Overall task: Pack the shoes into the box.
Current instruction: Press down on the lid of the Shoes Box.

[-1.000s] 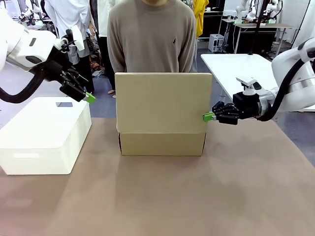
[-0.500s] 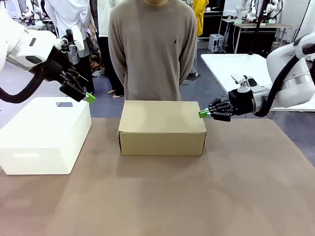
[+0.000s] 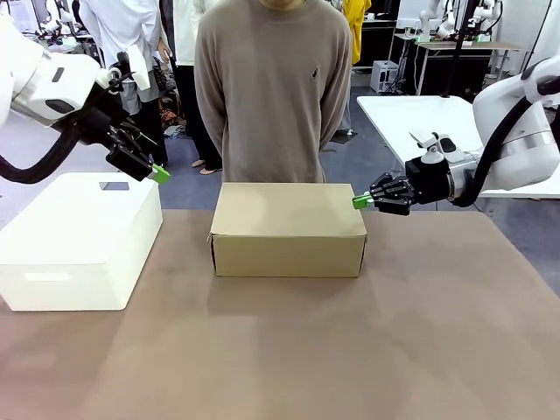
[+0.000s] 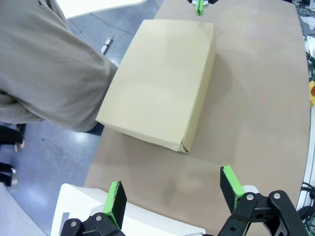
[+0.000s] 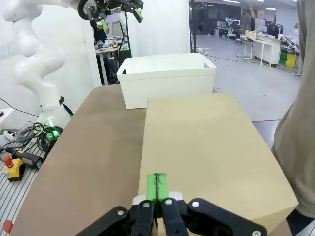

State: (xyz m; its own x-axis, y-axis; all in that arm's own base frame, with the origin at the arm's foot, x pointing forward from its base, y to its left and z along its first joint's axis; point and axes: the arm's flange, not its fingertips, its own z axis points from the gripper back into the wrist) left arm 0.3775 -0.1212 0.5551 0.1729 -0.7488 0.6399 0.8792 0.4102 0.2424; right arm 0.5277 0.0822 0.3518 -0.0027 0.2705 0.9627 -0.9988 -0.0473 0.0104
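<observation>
The box (image 3: pixel 288 226) lies lid-down just ahead of the right gripper (image 3: pixel 360 201), whose pinched-shut, empty jaws touch its near top corner, long axis running away from them, while the left gripper (image 3: pixel 159 173) hangs wide open, well apart.

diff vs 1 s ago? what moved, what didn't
The flap lid of the shallow brown cardboard box, upright a second ago, now lies flat and closed. The shut right pincer moved inward to the lid's right edge. The open left pincer, large white plastic box and person stayed put.
</observation>
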